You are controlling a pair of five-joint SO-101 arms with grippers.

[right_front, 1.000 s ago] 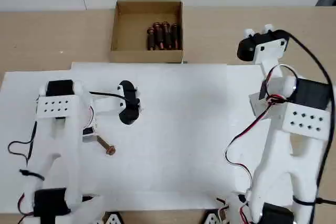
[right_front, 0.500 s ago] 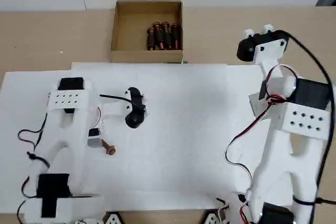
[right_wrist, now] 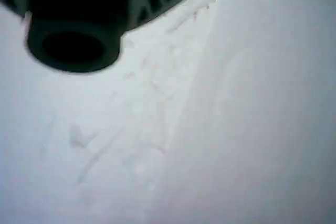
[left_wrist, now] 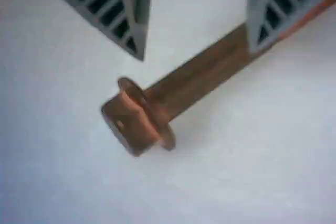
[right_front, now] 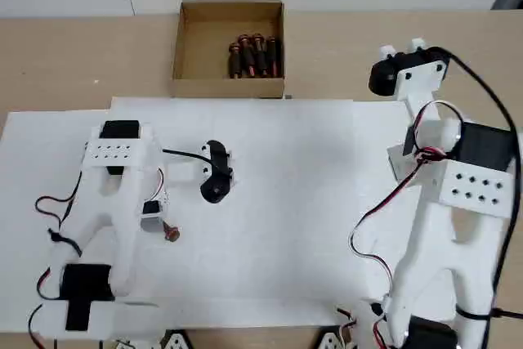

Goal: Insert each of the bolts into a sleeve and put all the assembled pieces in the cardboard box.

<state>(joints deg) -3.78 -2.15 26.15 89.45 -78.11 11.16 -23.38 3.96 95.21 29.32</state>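
Left gripper (left_wrist: 195, 35): we see jaws apart, clamping nothing. Bolt (left_wrist: 173, 95) lies flat on the white sheet (left_wrist: 252, 177), its shank passing under one finger (left_wrist: 265, 14), head clear of both. Cardboard box (right_front: 200, 46) is well apart from the gripper, with copper pieces (right_front: 255, 55) inside.

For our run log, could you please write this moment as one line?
left end effector: open, over bolt | bolt: bare, lying on white sheet | cardboard box: assembled pieces inside
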